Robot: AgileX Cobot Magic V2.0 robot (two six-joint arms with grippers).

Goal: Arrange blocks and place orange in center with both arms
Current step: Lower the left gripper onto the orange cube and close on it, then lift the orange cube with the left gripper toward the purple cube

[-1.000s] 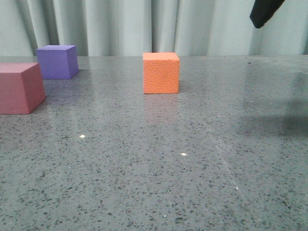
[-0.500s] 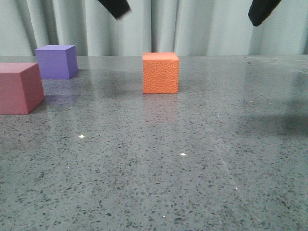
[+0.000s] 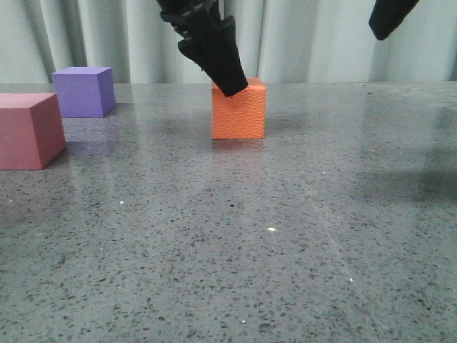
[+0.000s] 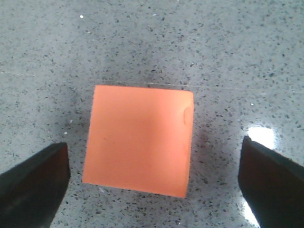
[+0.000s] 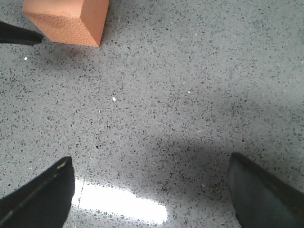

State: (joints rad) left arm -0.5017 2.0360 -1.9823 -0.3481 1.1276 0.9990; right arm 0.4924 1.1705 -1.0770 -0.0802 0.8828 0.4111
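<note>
The left black two-fingered gripper (image 4: 152, 190) hung directly over the bright orange foam cube with the pebbled surface (image 3: 239, 108), its fingers spread wide apart, one on either side of the cube with bare stone showing between each finger and the cube's flanks. In the front view its dark fingertip (image 3: 230, 82) overlapped the cube's upper edge; whether it touched could not be told. The cube sat flat on the glossy dark grey speckled stone tabletop (image 3: 285, 250). Well off to that gripper's left side stood the matte purple cube (image 3: 84, 91) and, nearer the camera, the dusty pink-red cube (image 3: 28, 131). The right black gripper (image 5: 152, 199) hovered above bare tabletop with fingers parted, the orange cube well apart from it.
</note>
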